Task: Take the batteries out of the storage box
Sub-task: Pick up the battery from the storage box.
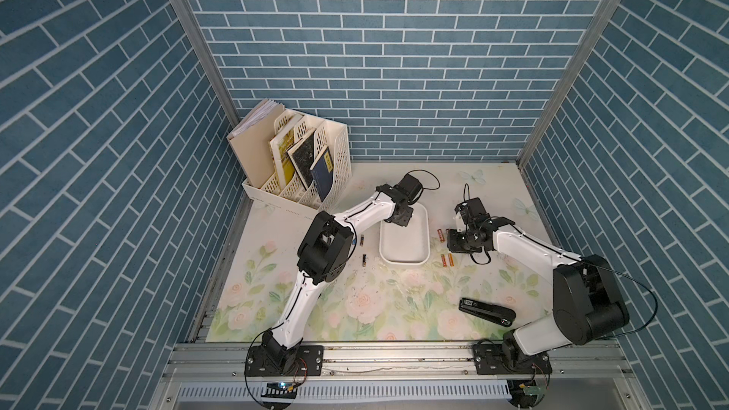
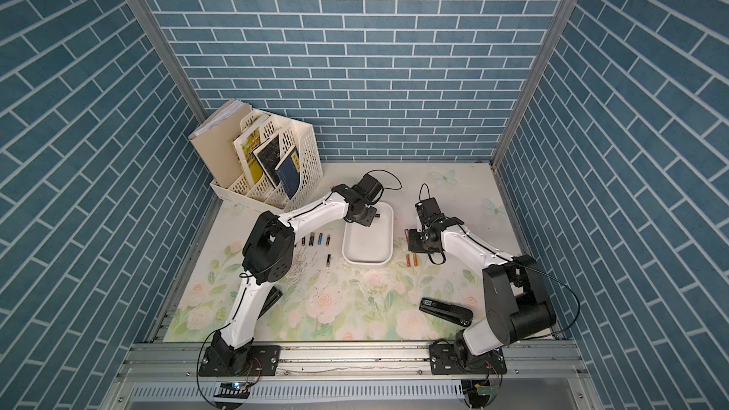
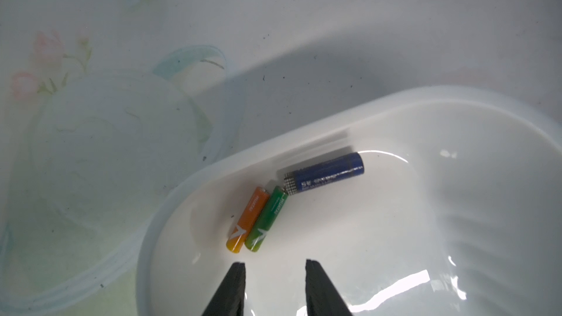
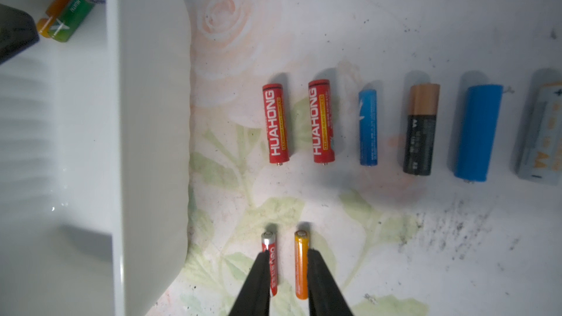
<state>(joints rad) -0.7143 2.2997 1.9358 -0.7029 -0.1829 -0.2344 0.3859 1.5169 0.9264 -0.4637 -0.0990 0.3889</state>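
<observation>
Closing on the green battery is where this could slip. It lies in the box side by side against the orange battery, and its far end seems to touch the blue battery. All three sit close under the box's curved wall. I judge that fingers coming down there could catch two at once, send a neighbour rolling across the glossy floor, or strike the wall and shove the light box along the tabletop.

The left fingers hang over the box just short of that pair, spread apart and empty. Those three are all the box holds, as far as shows; it sits mid-tabletop between the arms.

The right fingers, apart and gripping nothing, straddle a thin orange battery lying just outside the box, one finger over a thin red battery. A careless move could roll either.

A row of larger batteries lies beyond. In the back corner, a slotted rack holds books.
</observation>
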